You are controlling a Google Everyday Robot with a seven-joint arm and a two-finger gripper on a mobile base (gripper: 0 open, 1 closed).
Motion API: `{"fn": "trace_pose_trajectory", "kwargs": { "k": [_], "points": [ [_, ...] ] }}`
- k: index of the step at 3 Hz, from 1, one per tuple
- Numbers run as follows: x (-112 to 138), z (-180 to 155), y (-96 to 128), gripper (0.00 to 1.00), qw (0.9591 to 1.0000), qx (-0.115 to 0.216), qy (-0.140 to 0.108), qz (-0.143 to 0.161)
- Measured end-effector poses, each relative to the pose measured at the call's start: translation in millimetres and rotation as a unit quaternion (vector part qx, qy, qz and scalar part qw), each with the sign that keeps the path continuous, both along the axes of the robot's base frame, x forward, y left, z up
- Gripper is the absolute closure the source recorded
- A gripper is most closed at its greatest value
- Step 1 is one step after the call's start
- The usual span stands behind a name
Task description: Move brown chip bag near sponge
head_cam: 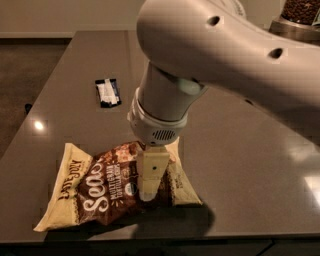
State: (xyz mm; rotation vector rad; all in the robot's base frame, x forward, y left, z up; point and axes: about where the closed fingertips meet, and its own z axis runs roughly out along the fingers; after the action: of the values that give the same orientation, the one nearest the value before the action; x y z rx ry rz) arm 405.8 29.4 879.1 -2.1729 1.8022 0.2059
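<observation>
Dark grey table (250, 165), brown chip bag (100, 195) lying flat; gripper (149, 182) over its right half, grip unclear

Counter (250, 165): dark grey-brown and glossy, filling most of the view.
Wall (60, 15): pale, beyond the counter's far edge.
Floor (25, 70): dark, past the counter's left edge.
Light: dim, with a small bright glint (38, 125) near the left edge.
Far right corner: a container (300, 10) of dark brown bits.
End effector (150, 190): low over the counter, close to its near edge.
</observation>
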Motion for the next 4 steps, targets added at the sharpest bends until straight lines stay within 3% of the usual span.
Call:
{"fn": "trace_pose_trajectory", "kwargs": {
  "k": [1,3,4],
  "points": [
    [-1.8,-15.9,-5.0,0.12,0.9995,-0.027,0.019,0.001],
    [-1.9,-24.8,-16.1,0.57,0.9976,-0.057,0.038,-0.007],
    [13.6,-12.8,-22.2,0.80,0.9977,-0.057,0.031,-0.020]
  ]
}}
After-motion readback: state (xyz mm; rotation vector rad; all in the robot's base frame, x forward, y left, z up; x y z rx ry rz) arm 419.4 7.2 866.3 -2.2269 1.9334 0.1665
